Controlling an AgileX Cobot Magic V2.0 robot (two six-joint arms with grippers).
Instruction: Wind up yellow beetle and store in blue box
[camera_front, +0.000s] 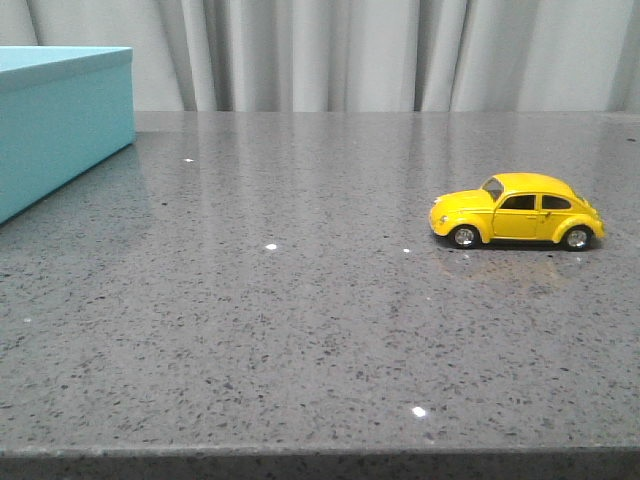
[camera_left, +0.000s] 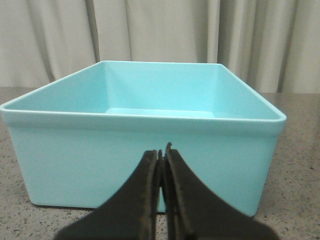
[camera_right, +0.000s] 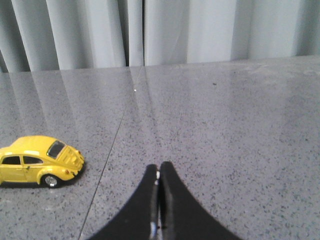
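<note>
Beetle (camera_front: 517, 211) at 3 o'clock on surface (camera_front: 300, 330), nose toward 9; box (camera_front: 60, 120) at 10; both jaws clenched, empty; no legible writing.

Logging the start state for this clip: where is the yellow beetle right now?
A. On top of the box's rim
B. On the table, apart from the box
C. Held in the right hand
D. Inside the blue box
B. The yellow beetle stands on its wheels on the grey table, far to the right of the blue box; the left wrist view shows the box open and empty, and the right hand is shut on nothing.
</note>
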